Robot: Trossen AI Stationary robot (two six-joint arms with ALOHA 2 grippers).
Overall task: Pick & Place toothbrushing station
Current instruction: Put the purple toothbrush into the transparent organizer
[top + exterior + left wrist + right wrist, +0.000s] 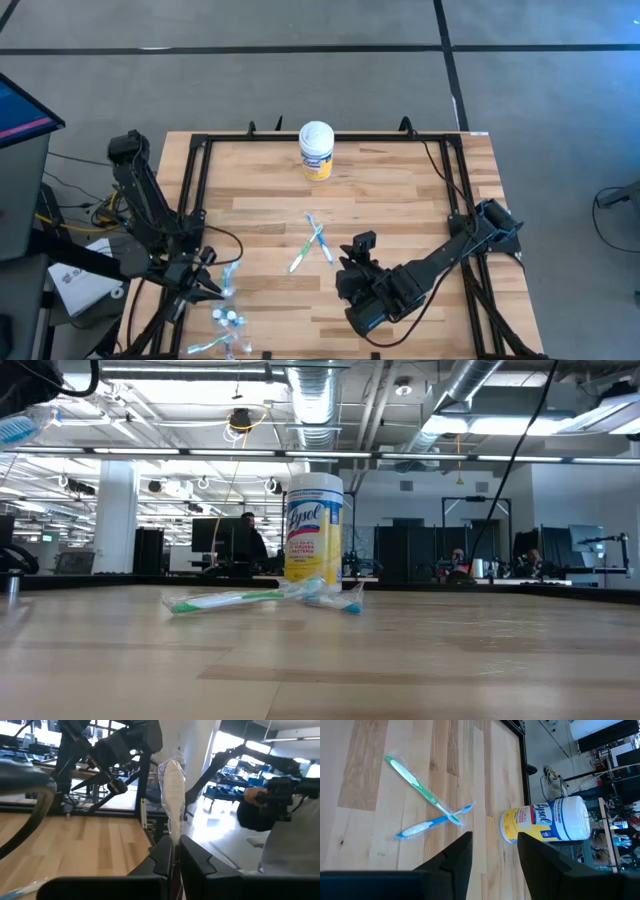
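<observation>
Left gripper point(213, 290) sits at the table's point(400, 200) front-left corner area, fingers point(162, 862) clamped on a wrapped white toothbrush point(173, 790) that sticks up out of the jaws in the left wrist view. Just in front of that gripper, near the front edge, a small cluster of more wrapped toothbrushes point(228, 325) lies on the wood; individual colours hard to sort out there, one looks green. Mid-table, a green toothbrush point(307, 248) and a blue toothbrush point(320, 238) lie crossed over each other, both in clear wrappers, flat on the surface; the low view shows the same pair in front of the canister. Lysol wipes canister point(316, 150) stands upright near the back edge, centre, well apart from the crossed pair. Right gripper point(360, 250) is to the right of the crossed brushes, near them but not touching, jaws parted and nothing between them, pointed toward the pair and the canister.
</observation>
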